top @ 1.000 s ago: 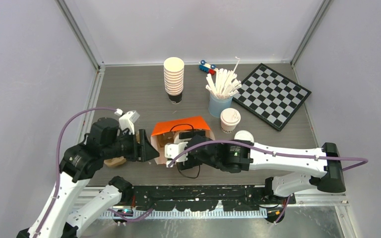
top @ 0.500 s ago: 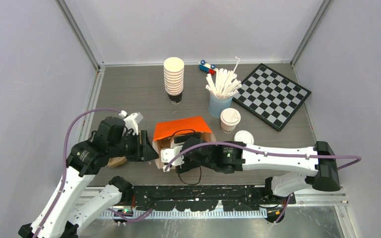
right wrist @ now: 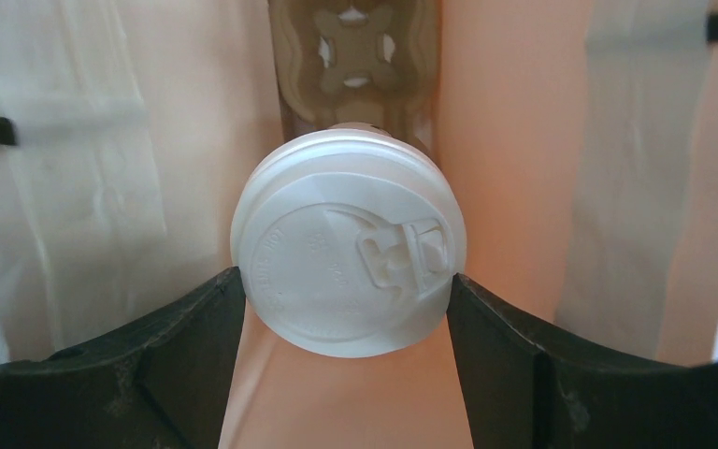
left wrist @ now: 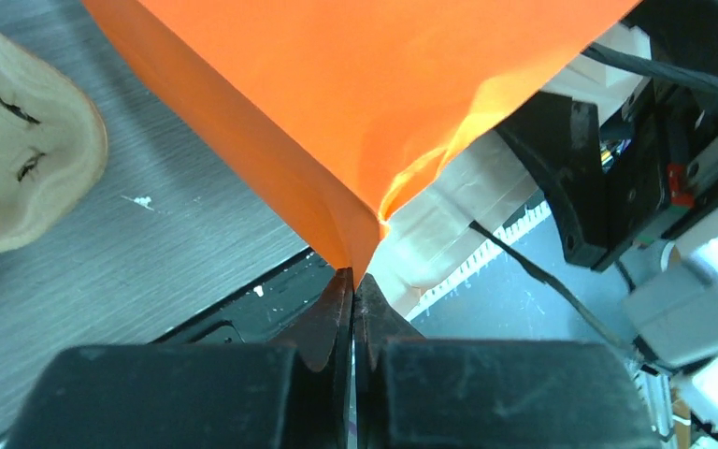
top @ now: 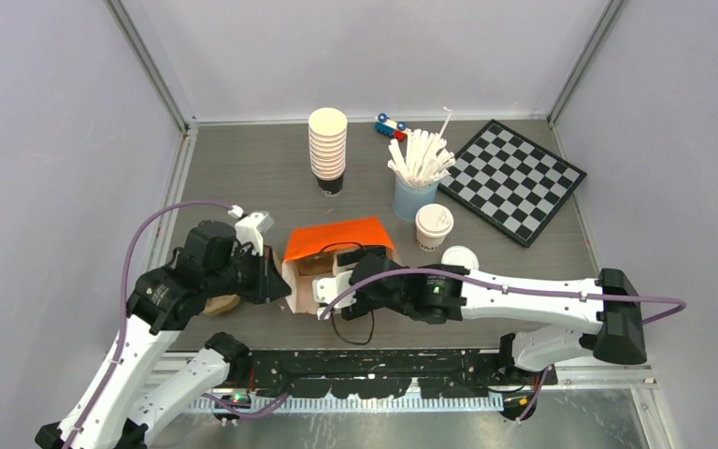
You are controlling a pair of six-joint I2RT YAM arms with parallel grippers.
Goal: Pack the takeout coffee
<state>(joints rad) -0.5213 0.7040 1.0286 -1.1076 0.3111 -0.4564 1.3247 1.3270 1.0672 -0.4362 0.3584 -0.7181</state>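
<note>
An orange paper bag (top: 337,238) lies on its side, mouth towards the arms. My left gripper (top: 276,281) is shut on the bag's left mouth edge (left wrist: 337,234), fingertips (left wrist: 341,299) pinched together on the orange paper. My right gripper (right wrist: 346,281) reaches into the bag and is shut on a takeout coffee (right wrist: 348,243), its white sip lid touching both fingers. Behind the cup, a brown cup carrier (right wrist: 355,47) lies deep in the bag. A second takeout coffee (top: 434,225) stands on the table right of the bag.
A round white lid (top: 460,257) lies near the right arm. A stack of lidless cups (top: 327,148), a blue cup of white sticks (top: 416,182), a small toy (top: 391,125) and a chequered board (top: 512,180) are at the back. A cardboard piece (top: 217,304) lies beneath the left arm.
My left gripper has closed on the bag's mouth edge. The right gripper has stayed in the bag with the cup, shifting slightly.
</note>
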